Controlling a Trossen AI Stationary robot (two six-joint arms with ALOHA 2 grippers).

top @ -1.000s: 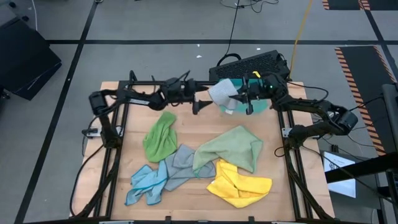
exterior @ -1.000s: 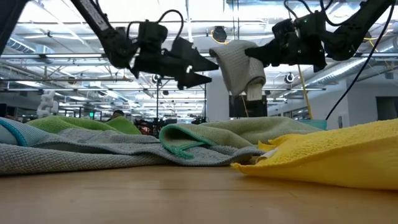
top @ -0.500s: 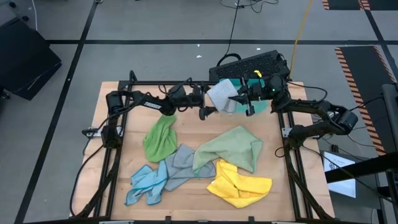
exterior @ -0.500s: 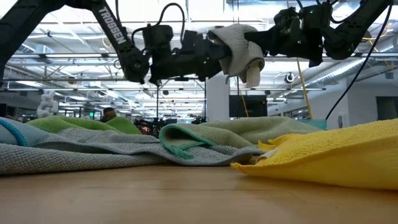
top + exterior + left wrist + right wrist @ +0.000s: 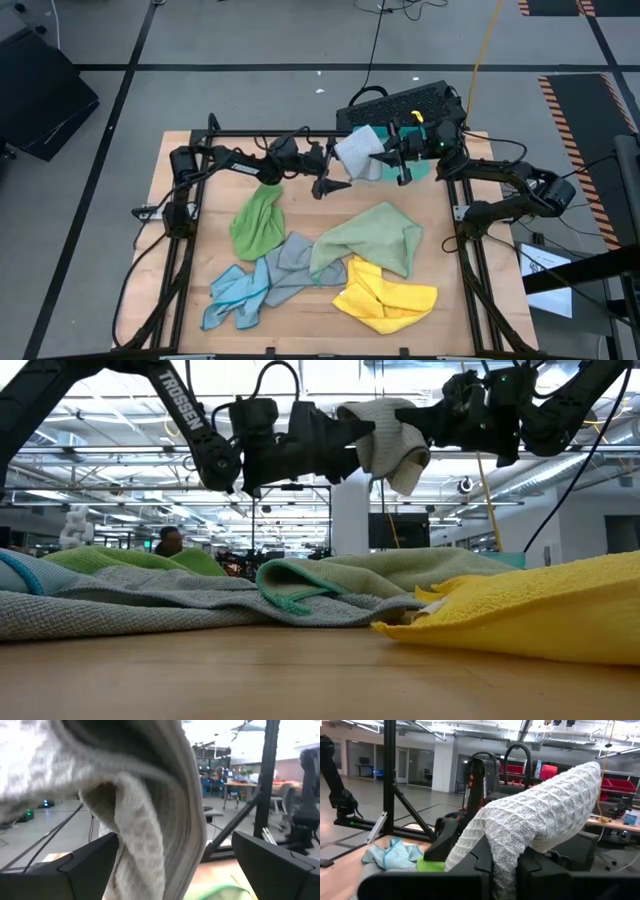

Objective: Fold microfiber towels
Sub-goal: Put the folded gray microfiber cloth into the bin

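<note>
Holding pale grey-white towel [image 5: 357, 152] aloft over far edge of desk [image 5: 300, 210], right gripper [image 5: 388, 160] fingers pinched tight on it. Reaching in from the other side, left gripper [image 5: 335, 183], fingers spread wide around the hanging cloth, not clamping. Lying loose on desk below: bright green [image 5: 256, 222], grey [image 5: 290, 258], light blue [image 5: 232, 293], pale green [image 5: 372, 238], yellow [image 5: 385, 297] towels.

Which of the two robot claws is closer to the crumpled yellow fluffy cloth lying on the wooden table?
Left, though only slightly. The right gripper, shut on a whitish waffle-textured towel, hangs over the table's far side beyond the yellow cloth. The open left gripper is beside it, farther toward the left.
</note>
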